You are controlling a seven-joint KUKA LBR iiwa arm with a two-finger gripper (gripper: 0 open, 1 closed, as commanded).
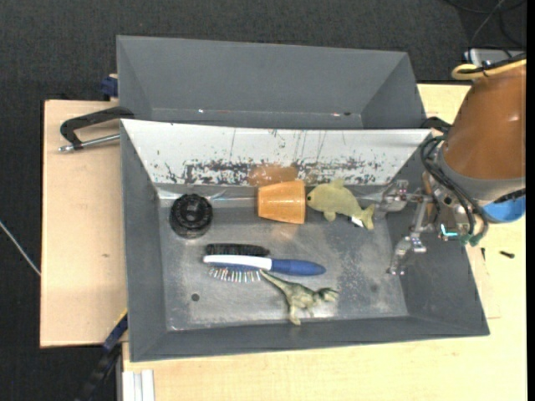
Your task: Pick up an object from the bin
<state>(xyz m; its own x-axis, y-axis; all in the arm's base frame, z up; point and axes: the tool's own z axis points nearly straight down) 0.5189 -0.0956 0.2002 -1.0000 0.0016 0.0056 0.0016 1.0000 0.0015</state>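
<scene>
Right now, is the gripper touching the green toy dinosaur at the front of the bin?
Apart. The camera view shows bare bin floor between the gripper at the right and the toy dinosaur by the front wall.

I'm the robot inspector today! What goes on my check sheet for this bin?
Surface: grey metal bin, floor scuffed, back wall speckled.
Job's things: black round cap, orange cup on its side, yellowish dolphin toy, blue-handled brush, green dinosaur toy; all lying loose.
Clutter: nothing seen.
Grippers: gripper at the bin's right side, fingers open, nothing between them.
Cables: dark cables bundled on the wrist.
Surroundings: dark floor behind the bin.
</scene>
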